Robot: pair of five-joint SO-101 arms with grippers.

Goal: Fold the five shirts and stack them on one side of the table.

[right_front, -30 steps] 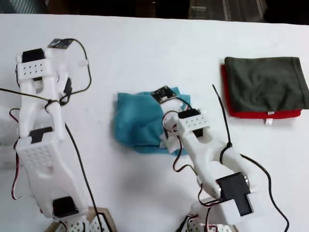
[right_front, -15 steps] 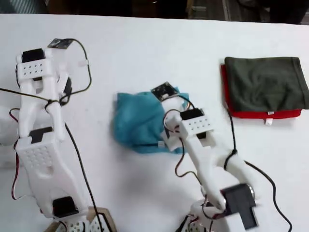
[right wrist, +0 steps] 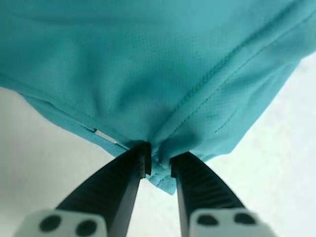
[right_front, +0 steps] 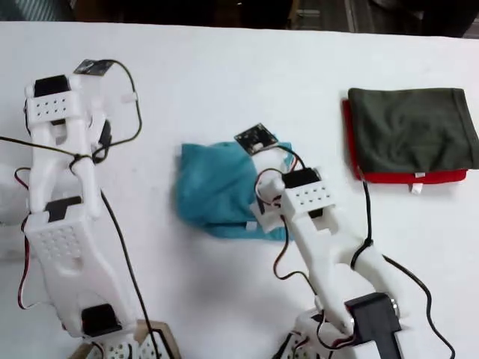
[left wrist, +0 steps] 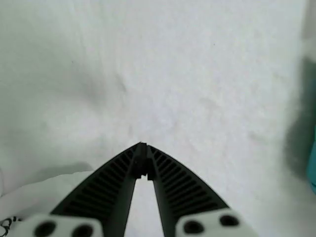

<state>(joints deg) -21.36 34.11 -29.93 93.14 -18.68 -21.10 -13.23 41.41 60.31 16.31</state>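
Gripper on the right [right wrist: 159, 165] pinches the blue shirt [right wrist: 148, 74]; gripper on the left [left wrist: 144, 160] is closed above the desk [left wrist: 173, 74].

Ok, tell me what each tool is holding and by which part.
The right tool pinches the teal shirt by a bunched fold at its edge, beside a stitched seam. The left tool is shut on nothing, above the white table.

Bare table [right_front: 224, 82] runs along the far side and between the teal shirt [right_front: 213, 191] mid-table and the folded stack [right_front: 412, 131] at far right. The left arm [right_front: 63, 187] blocks the left side. The right arm [right_front: 322, 239] overhangs the teal shirt's right edge. Open table also lies near, between the arms.
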